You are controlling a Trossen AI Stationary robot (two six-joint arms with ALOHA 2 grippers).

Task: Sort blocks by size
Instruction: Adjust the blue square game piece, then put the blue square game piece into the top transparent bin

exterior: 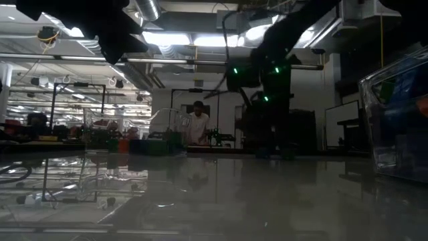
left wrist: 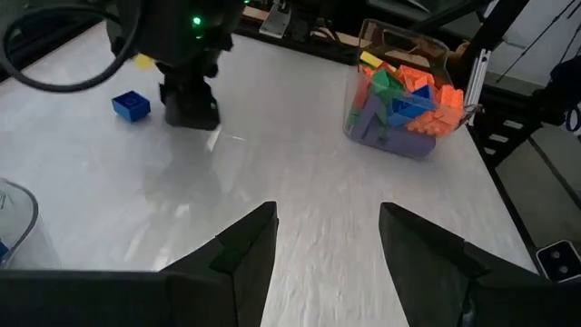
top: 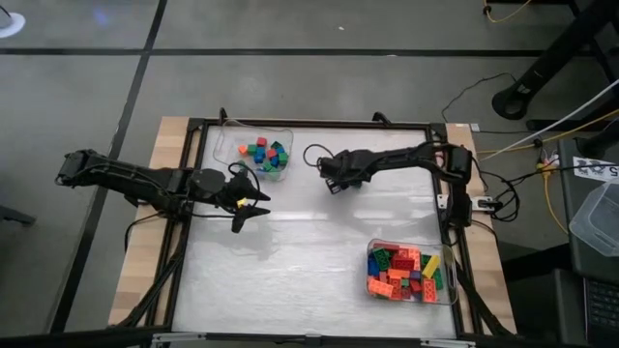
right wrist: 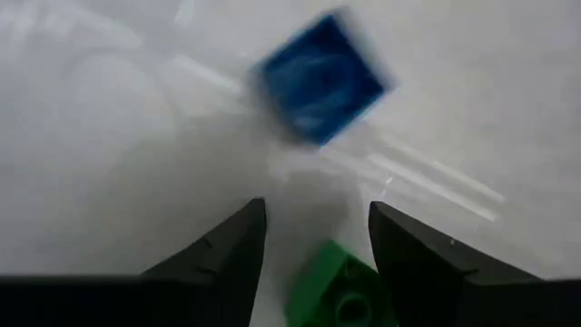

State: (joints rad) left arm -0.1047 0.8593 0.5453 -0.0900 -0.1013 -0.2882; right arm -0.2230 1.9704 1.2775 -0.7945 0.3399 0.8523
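From where I sit, the right hand [right wrist: 309, 241] is nearest the work: its fingers [right wrist: 227, 250] stand spread with nothing pinched, low over the surface [top: 309, 261] near its far middle. A small green block [right wrist: 338, 286] lies between the fingertips, studs up and turned on a diagonal; I cannot tell whether it touches either finger. Just beyond the tips sits a small blue block [right wrist: 318, 77], a short cube with no long axis to speak of, corners turned cornerwise to the fingers, clear of them.

My left hand [top: 253, 205] hangs over the left middle of the surface, spread and empty, pointing across toward the right arm. In its wrist view the same blue block [left wrist: 132, 105] lies beside the right hand [left wrist: 191, 104].

Farther off, the near-right tray [top: 453, 290] holds a heap of blocks [top: 404, 273], mostly longer rectangles lying every which way, orange, red, green, blue, yellow, purple. The tray at the far edge [top: 224, 143] holds a few short cubes [top: 266, 155], well apart from my right hand.

In the low view a person [exterior: 198, 127] stands in the room beyond.
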